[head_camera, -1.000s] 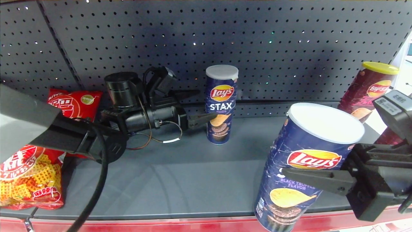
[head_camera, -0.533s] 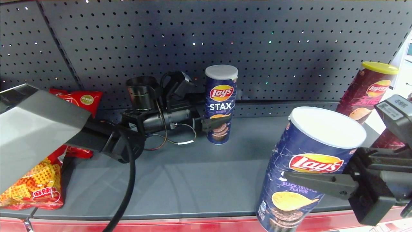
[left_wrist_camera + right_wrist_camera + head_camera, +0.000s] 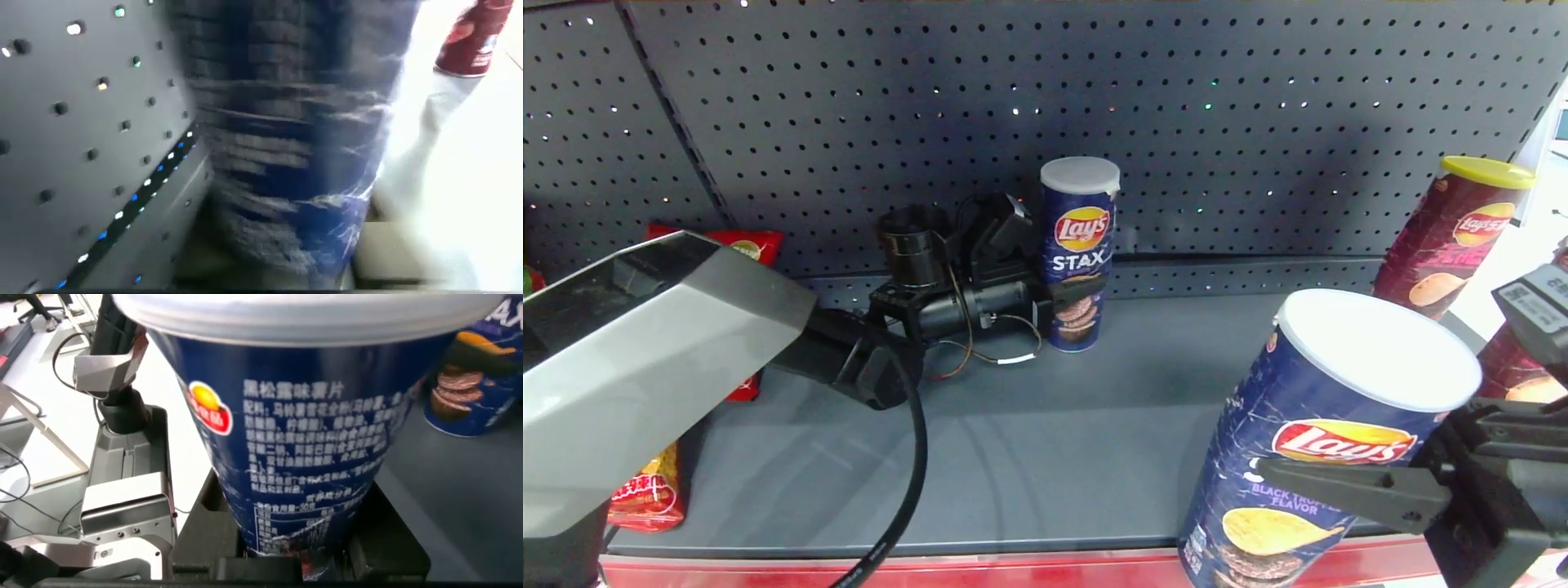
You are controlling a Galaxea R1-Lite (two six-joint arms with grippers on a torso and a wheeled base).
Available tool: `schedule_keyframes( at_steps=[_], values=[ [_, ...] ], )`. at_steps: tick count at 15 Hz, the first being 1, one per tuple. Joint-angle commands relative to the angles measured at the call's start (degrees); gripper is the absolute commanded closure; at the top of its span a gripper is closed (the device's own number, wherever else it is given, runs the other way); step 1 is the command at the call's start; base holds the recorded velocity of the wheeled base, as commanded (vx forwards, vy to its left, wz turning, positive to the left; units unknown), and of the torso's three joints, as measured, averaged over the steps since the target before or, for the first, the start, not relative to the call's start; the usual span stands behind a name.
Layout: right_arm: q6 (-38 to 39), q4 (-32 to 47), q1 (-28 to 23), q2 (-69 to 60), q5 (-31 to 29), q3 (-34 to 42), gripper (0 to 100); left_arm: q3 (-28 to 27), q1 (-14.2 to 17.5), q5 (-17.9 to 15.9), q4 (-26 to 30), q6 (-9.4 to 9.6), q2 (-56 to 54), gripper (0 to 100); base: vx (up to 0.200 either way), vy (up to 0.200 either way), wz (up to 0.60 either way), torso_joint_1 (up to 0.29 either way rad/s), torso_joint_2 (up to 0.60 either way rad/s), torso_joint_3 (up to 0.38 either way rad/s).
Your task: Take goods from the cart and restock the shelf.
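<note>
A blue chip can (image 3: 1078, 245) with a white lid stands upright at the back of the grey shelf (image 3: 1013, 441), close to the pegboard. My left gripper (image 3: 1072, 290) is open at the can's lower half, one finger in front of it and the other behind. The left wrist view has this can (image 3: 294, 147) very near and blurred. My right gripper (image 3: 1331, 457) is shut on a second blue chip can (image 3: 1339, 392), held upright and slightly tilted over the shelf's front right edge. In the right wrist view that can (image 3: 302, 416) rises out of the gripper (image 3: 302, 555).
Two maroon cans stand at the right: one with a yellow lid (image 3: 1454, 237), another at the edge (image 3: 1515, 371). Red snack bags (image 3: 756, 245) (image 3: 645, 490) lie at the left. The pegboard wall (image 3: 1045, 98) closes the back. A red lip (image 3: 1013, 567) runs along the shelf's front.
My left arm went right and deeper; its fingers came round the back can, which slid a little toward the pegboard. The right-held can drifted slightly down and right.
</note>
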Motion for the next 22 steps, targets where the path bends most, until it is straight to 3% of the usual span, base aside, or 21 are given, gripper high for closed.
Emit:
schedule_keyframes(
  at_steps=[1, 3, 8, 14, 22],
  values=[
    [0.0, 0.1, 0.0, 0.0, 0.0, 0.2, 100, 0.5, -1.0, 0.0, -0.4, -0.18, -0.6, 100, 0.000, 0.000, 0.00, 0.000, 0.00, 0.000],
    [0.0, 0.1, -0.1, 0.1, 0.0, 0.2, 100, 2.1, -1.9, 0.0, -0.4, -0.27, -3.4, 100, 0.000, 0.000, 0.00, 0.000, 0.00, 0.000],
    [0.8, 0.1, -0.1, 0.4, -0.8, -1.9, 100, 18.2, -5.2, -0.1, -0.4, -1.24, -16.5, 100, 0.000, 0.000, 0.00, 0.000, 0.00, 0.000],
    [1.0, 0.1, -0.1, 0.7, -1.0, -3.4, 100, 28.7, -8.8, 0.2, -0.3, -1.33, -22.3, 100, 0.000, 0.000, 0.00, 0.000, 0.00, 0.000],
    [1.0, 0.1, -0.1, 1.3, -1.4, -3.9, 100, 28.8, -9.9, 0.4, -0.4, -1.33, -19.3, 100, 0.000, 0.000, 0.00, 0.000, 0.00, 0.000]
  ],
)
